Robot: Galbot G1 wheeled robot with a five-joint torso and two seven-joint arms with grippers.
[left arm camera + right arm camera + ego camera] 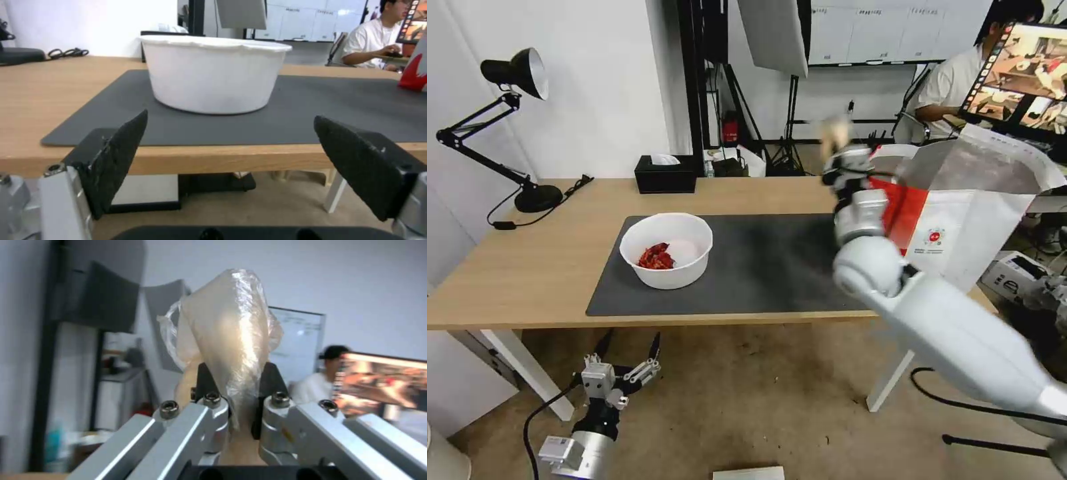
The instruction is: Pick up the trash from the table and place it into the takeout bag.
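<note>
The right gripper [835, 155] is raised above the far edge of the table [527, 267], just beside the near upper corner of the takeout bag [980, 220]. Its fingers are clenched on a crumpled clear plastic bag of yellowish stuff, which stands up out of the jaws with its long axis running straight away from the wrist. The relation that matters is sideways: the takeout bag's open mouth lies to the right of the gripper and a little farther back, so the trash looks not yet over the opening and would probably need to travel that way before letting go. The bag stands upright at the right end of the table, its red panel facing the arm. The white bowl [666, 249] with red scraps sits on the dark mat [760, 267], well apart from the bag. The left gripper [630, 353] is held just in front of the table's front edge with its fingers spread wide, pointing towards the bowl and much nearer to it than the right arm.
</note>
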